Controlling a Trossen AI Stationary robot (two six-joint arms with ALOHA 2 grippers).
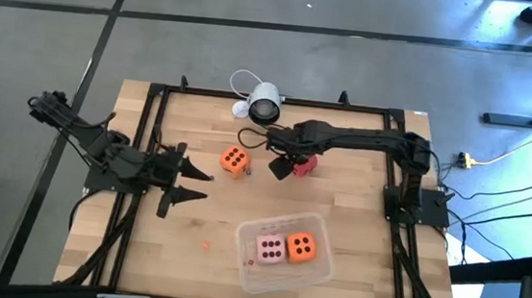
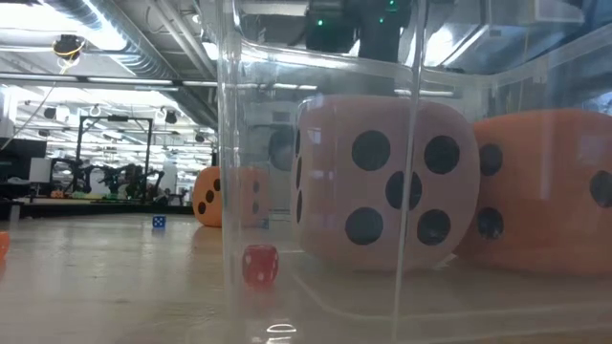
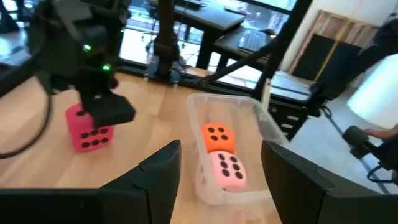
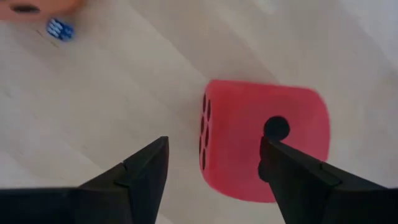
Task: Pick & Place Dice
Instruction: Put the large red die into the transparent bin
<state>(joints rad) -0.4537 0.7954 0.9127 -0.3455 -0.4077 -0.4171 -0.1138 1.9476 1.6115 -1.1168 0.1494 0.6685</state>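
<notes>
Right claw [image 4: 214,165] over red die [image 4: 264,137]

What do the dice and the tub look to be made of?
The dice, such as the pink die and red die, look like soft matte foam, judging by rounded edges and dull faces. The tub appears to be clear glossy plastic: the dice show through its walls.

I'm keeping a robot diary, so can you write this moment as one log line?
right gripper: open over red die | left gripper: open, waiting | tub: pink die, orange die | other orange die: on table
</notes>
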